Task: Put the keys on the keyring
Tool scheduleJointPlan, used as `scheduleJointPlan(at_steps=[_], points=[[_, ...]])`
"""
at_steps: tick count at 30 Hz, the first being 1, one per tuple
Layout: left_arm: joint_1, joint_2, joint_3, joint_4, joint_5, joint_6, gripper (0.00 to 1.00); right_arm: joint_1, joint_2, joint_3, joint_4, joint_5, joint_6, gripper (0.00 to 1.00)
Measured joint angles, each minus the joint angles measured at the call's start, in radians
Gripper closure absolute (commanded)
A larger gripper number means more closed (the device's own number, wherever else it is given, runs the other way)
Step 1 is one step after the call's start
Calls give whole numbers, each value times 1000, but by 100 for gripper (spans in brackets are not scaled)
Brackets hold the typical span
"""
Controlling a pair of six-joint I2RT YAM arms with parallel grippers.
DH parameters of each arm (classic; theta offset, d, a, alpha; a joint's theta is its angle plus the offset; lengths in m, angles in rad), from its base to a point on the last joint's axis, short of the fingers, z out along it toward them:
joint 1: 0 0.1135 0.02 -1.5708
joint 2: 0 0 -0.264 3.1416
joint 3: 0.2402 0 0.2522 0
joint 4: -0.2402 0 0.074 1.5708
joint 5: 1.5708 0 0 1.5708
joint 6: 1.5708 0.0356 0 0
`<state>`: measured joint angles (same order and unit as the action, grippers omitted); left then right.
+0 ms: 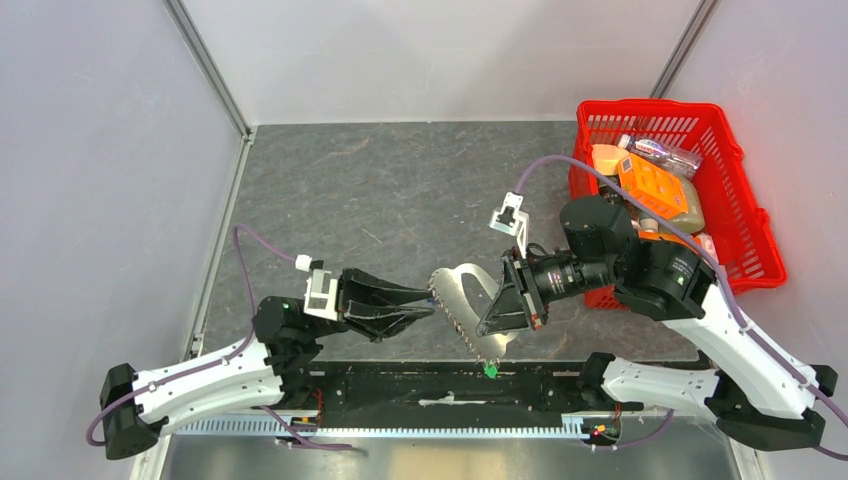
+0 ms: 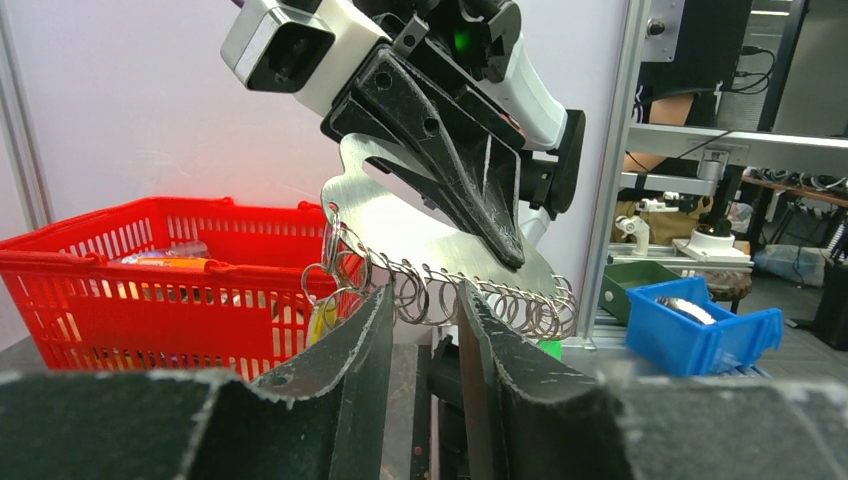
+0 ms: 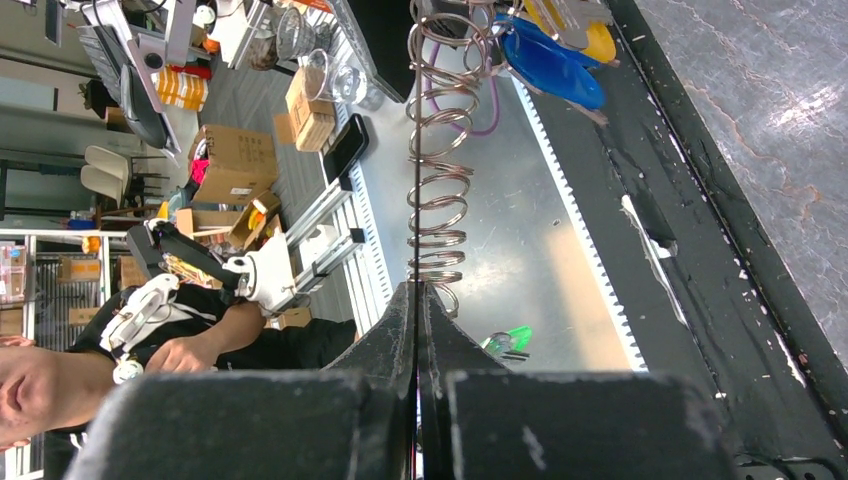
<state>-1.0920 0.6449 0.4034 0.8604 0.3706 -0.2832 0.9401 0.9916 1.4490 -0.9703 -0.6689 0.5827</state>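
Keyring (image 1: 462,288), overhead view: a flat silver plate edged with a row of wire rings. It is held clear of the table (image 1: 380,190) by the right gripper (image 1: 492,322), whose fingers press together on the plate's right side. The left gripper (image 1: 425,303) points at the keyring's left edge, fingers slightly parted, tips just beside the rings. A green tag (image 1: 490,370) hangs below the keyring; a red basket (image 1: 650,103) stands to its right.

Left wrist view: the left gripper (image 2: 425,292) shows a narrow gap between its fingers. The keyring (image 2: 420,235) has its ring row just beyond the tips; contact cannot be told. The right gripper (image 2: 505,245) clamps the plate from above.

Right wrist view: the right gripper (image 3: 417,292) pinches the plate, seen edge-on, with the rings running away from its tips. The keys (image 3: 555,65), one blue-capped and one yellow-capped, sit at the keyring's far end.
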Motion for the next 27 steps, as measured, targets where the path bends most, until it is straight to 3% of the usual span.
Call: scheduleJointPlan(at_steps=[9, 20, 27], points=[[0, 19, 6, 26, 25, -21, 63, 0, -17, -14, 9, 0, 0, 100], [0, -81, 15, 3, 26, -23, 62, 0, -28, -20, 13, 0, -4, 100], [0, -43, 26, 18, 47, -44, 62, 0, -28, -20, 13, 1, -3, 100]])
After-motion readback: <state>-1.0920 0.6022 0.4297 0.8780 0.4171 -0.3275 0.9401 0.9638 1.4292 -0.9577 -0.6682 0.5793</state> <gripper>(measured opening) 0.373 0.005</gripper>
